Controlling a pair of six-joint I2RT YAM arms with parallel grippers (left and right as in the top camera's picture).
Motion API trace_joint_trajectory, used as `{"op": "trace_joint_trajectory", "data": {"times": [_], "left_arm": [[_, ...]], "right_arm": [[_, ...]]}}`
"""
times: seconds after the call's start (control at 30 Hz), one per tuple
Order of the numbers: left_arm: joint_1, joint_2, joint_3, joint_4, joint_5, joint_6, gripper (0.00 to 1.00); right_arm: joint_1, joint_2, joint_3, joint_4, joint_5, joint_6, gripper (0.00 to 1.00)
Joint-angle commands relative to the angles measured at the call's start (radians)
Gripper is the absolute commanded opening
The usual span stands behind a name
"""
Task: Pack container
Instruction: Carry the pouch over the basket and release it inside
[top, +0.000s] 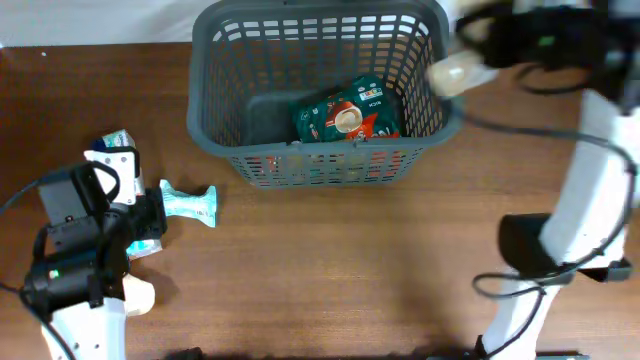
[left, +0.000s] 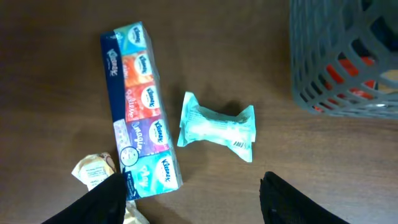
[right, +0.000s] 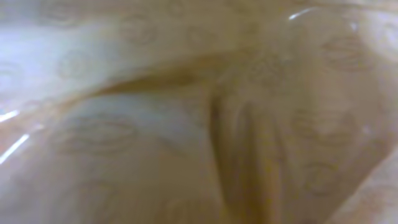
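Showing the container (top: 213, 112) at the far side of the bench (top: 330, 265), a green packet (top: 345, 118) inside; right hand (top: 468, 58) clamped on a pale packet (top: 452, 76) beside the rim, probably for dropping in; left hand (left: 196, 200) spread, holding nothing, above a teal packet (left: 217, 126), seemingly the next pick.

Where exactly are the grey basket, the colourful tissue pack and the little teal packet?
Grey basket (top: 320, 166), overhead view, front slotted wall.
Tissue pack (left: 140, 112), left wrist view, middle of its top face.
Teal packet (left: 217, 126), left wrist view, centre of the wrapper.
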Motion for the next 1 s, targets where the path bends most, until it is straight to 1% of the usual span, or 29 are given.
{"op": "trace_joint_trajectory", "data": {"times": [0.0, 0.2, 0.23, 0.37, 0.43, 0.47, 0.5, 0.53, 0.57, 0.8, 0.87, 0.9, 0.97], "left_arm": [[0.004, -0.090, -0.006, -0.014, 0.024, 0.006, 0.62], [0.004, -0.201, -0.006, -0.082, 0.025, 0.006, 0.62], [0.004, -0.220, -0.006, -0.099, 0.029, 0.006, 0.62], [0.004, -0.270, -0.006, -0.170, 0.072, 0.006, 0.62], [0.004, -0.283, -0.006, -0.205, 0.093, 0.006, 0.62], [0.004, -0.284, -0.006, -0.210, 0.103, 0.006, 0.62], [0.004, -0.284, -0.006, -0.212, 0.103, 0.006, 0.62], [0.004, -0.284, -0.006, -0.213, 0.103, 0.006, 0.62], [0.004, -0.284, -0.006, -0.214, 0.103, 0.006, 0.62], [0.004, -0.284, -0.006, -0.214, 0.103, 0.006, 0.62], [0.004, -0.284, -0.006, -0.214, 0.098, 0.014, 0.62], [0.004, -0.284, -0.006, -0.214, 0.090, 0.014, 0.62], [0.004, -0.284, -0.006, -0.214, 0.076, 0.013, 0.62]], "right_arm": [[0.163, 0.002, -0.116, -0.006, -0.018, -0.150, 0.03], [0.287, 0.002, -0.375, 0.008, 0.113, -0.262, 0.04], [0.299, 0.002, -0.439, 0.039, 0.174, -0.265, 0.03], [0.301, 0.002, -0.592, 0.130, 0.291, -0.269, 0.03], [0.301, 0.002, -0.650, 0.169, 0.304, -0.268, 0.04], [0.301, 0.002, -0.668, 0.180, 0.309, -0.269, 0.16], [0.301, 0.006, -0.697, 0.197, 0.316, -0.269, 0.60], [0.301, 0.009, -0.720, 0.209, 0.315, -0.269, 0.84], [0.301, 0.011, -0.729, 0.216, 0.318, -0.269, 0.99], [0.301, 0.012, -0.740, 0.278, 0.342, -0.267, 0.99], [0.296, 0.011, -0.709, 0.278, 0.366, -0.230, 0.99], [0.289, 0.010, -0.661, 0.266, 0.395, -0.187, 0.99], [0.275, 0.000, -0.575, 0.233, 0.414, -0.159, 0.99]]}}
